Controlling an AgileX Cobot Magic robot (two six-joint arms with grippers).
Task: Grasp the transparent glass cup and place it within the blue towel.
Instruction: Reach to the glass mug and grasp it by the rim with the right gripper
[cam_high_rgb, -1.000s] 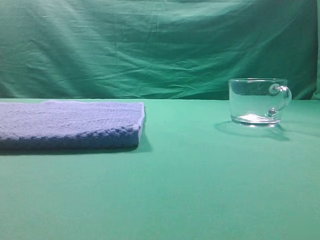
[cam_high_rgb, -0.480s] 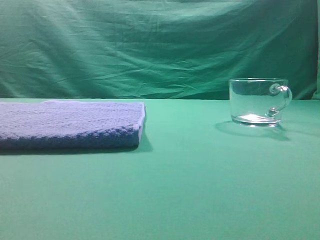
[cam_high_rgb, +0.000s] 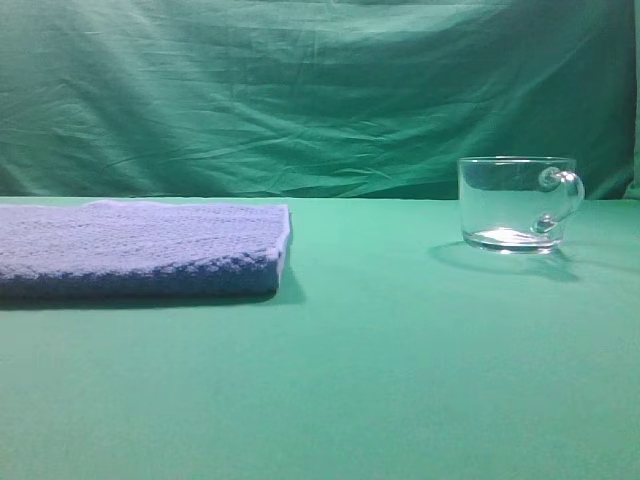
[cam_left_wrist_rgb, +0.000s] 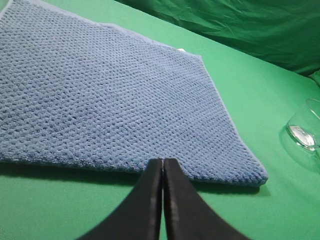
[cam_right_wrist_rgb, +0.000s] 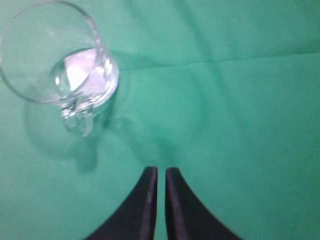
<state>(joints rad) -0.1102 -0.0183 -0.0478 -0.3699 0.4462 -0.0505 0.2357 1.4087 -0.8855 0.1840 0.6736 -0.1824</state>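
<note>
The transparent glass cup (cam_high_rgb: 515, 205) stands upright on the green table at the right, its loop handle pointing right. The blue towel (cam_high_rgb: 140, 245) lies flat and folded at the left. Neither gripper shows in the exterior view. In the left wrist view my left gripper (cam_left_wrist_rgb: 163, 161) is shut and empty, at the towel's (cam_left_wrist_rgb: 110, 95) near edge, with the cup (cam_left_wrist_rgb: 306, 132) at the far right. In the right wrist view my right gripper (cam_right_wrist_rgb: 161, 171) is empty with a narrow gap between its fingers. The cup (cam_right_wrist_rgb: 60, 55) sits apart from it at the upper left, handle toward the gripper.
A green cloth covers the table (cam_high_rgb: 380, 360), and a wrinkled green backdrop (cam_high_rgb: 300, 90) hangs behind it. A bare stretch of cloth lies between towel and cup.
</note>
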